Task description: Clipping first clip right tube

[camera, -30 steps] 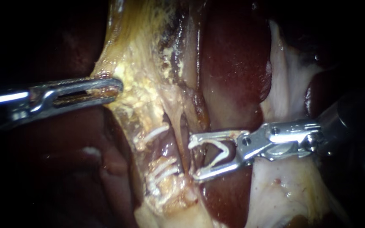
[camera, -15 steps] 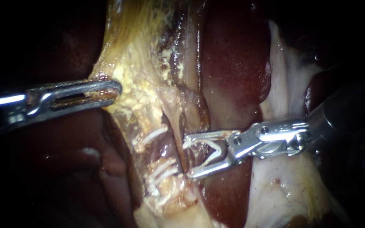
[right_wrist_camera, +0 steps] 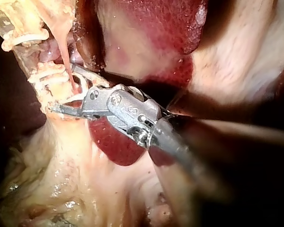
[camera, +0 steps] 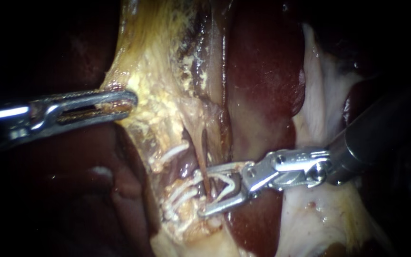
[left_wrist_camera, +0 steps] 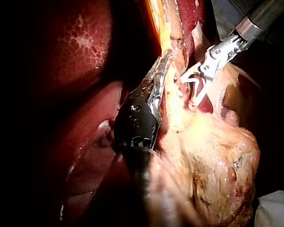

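A thin brownish tube [camera: 204, 154] runs down the pale yellow tissue [camera: 160, 81]. My right instrument [camera: 202, 194] comes in from the right, its jaws standing wide apart and holding an open white clip [camera: 222, 183]. The tube passes between the clip's two legs. In the right wrist view the same jaws [right_wrist_camera: 61, 89] straddle the pinkish tube [right_wrist_camera: 65, 52]. My left instrument [camera: 130, 102] is shut on the yellow tissue's edge, holding it leftward; the left wrist view shows it [left_wrist_camera: 164, 64] alongside the right instrument [left_wrist_camera: 195, 87].
Several white clips [camera: 182, 192] sit on the neighbouring tube to the left, one more higher up [camera: 172, 153]. Dark red liver [camera: 262, 71] lies behind the right jaws. Whitish tissue [camera: 319, 219] spreads under the right shaft.
My right instrument has moved left and slightly down, bringing the open clip from beside the tube to around it. The left instrument has held still.
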Tool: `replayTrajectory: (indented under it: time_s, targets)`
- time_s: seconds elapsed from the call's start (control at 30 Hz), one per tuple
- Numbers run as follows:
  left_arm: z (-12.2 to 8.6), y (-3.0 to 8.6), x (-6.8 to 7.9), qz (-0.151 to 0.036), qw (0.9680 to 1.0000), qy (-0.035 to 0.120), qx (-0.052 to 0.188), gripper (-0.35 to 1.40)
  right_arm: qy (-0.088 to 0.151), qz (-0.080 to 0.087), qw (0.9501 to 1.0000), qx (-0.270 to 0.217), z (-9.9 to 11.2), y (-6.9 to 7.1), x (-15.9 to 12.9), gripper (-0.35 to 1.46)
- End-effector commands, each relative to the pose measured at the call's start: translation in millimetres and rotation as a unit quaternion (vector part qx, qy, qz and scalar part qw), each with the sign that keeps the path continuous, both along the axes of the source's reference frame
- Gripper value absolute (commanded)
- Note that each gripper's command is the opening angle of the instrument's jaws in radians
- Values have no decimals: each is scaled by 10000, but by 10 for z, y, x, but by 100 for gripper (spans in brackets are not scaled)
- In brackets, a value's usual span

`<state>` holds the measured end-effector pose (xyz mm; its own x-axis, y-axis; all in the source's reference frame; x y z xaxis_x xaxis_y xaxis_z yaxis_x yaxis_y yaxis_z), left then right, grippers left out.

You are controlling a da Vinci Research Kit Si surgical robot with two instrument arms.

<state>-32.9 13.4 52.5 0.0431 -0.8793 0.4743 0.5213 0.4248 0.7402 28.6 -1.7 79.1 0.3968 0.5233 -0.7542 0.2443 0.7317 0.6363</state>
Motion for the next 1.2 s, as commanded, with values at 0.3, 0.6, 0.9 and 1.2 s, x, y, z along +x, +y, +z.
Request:
replayTrajectory:
  time_s: [0.3,0.6,0.9,1.2]
  targets:
    - [4,1,0,4,10000,-6,-4,-35,73,-217,9997,89,8,-12,9,48]
    - [4,1,0,4,10000,-6,-4,-35,68,-244,9996,138,9,-12,14,45]
    - [4,1,0,4,10000,-6,-5,-35,24,-195,9996,184,10,-7,14,27]
    - [5,1,0,4,10000,-6,-4,-35,-66,10,9999,141,5,2,9,-32]
